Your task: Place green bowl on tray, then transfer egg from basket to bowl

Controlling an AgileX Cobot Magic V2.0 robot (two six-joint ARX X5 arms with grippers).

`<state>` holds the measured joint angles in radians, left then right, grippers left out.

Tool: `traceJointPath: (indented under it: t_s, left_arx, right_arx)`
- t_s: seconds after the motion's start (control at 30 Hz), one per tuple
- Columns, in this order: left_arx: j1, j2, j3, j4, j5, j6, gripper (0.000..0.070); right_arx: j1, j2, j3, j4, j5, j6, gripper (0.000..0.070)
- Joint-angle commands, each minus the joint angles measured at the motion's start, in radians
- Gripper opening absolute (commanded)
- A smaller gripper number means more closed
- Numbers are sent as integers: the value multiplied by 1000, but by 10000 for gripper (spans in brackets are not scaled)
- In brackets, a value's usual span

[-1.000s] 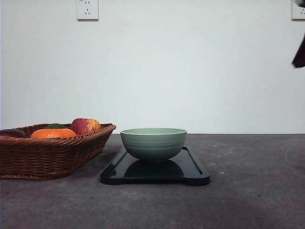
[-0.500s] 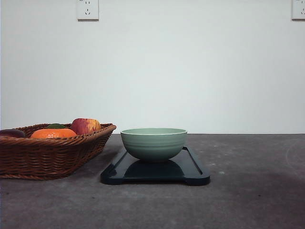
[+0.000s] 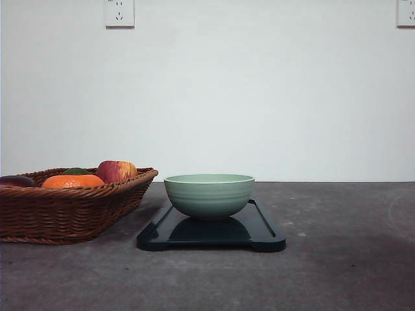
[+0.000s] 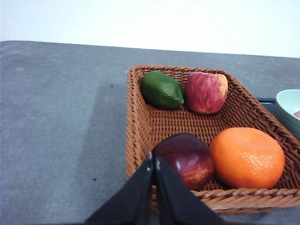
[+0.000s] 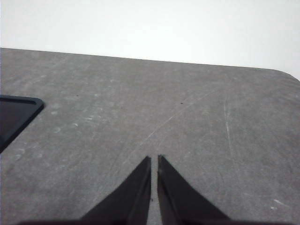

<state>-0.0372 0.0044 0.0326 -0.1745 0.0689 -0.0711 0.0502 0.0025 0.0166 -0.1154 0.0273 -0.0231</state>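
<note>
Sitting upright on the tray, the green bowl rests near its middle, and the basket stands just beside the tray on the desk. Inside the basket lie an orange, a red-yellow apple, a dark red fruit and a green one; a reddish sliver inside the bowl's rim may be the egg. Left end effector hangs clenched over the basket's near rim, while the right end effector, also clenched, hovers above bare desk beside the tray's corner.

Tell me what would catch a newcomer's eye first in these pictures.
Probably the bright orange in the basket on the table's left, lying with an apple, a green fruit and a dark red one. Next, the green bowl sitting on the tray mid-table.
</note>
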Motion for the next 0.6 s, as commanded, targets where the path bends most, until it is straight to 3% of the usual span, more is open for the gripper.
traceJointPath:
  t_s: [0.0,0.57]
  left_arx:
    - [0,-1,-19,17,-2,-1,0]
    - [0,-1,-19,17,-2,-1,0]
  right_arx:
    - [-1,1,-5,10,0,-4,18]
    - [-1,1,-5,10,0,-4,18]
